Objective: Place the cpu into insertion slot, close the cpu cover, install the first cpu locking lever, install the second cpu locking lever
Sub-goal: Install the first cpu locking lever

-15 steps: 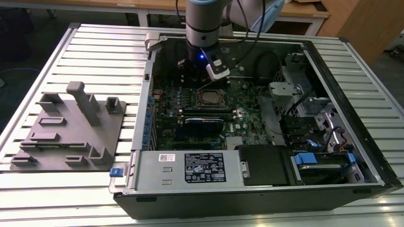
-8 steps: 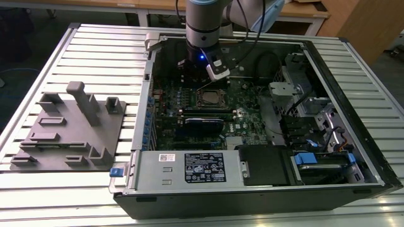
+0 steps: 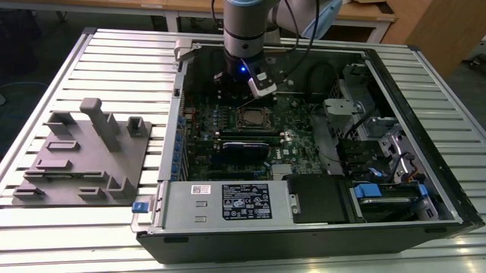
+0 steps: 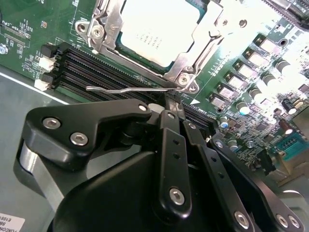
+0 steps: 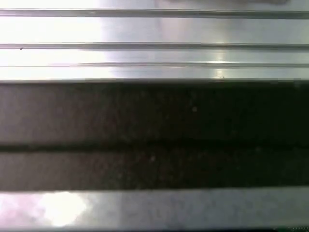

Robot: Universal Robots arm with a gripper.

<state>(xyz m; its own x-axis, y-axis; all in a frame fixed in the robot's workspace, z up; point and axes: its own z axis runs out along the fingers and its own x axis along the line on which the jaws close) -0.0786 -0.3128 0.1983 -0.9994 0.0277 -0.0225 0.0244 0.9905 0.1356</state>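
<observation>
Found the gripper (image 4: 169, 102) drawn shut, tips together, clamping nothing visible. Noted one thin wire locking lever (image 4: 126, 89) just ahead of the tips; cannot tell whether touching. Logged, just beyond it, one cpu (image 4: 159, 29) seated in the one insertion slot (image 4: 99, 24), with one cpu cover (image 4: 192, 52) folded down around its edges. Judged the lever springy, stiff, slick: better pressed near its free end than pinched. Judged the cpu light, rigid, fragile underneath; edges only.
</observation>
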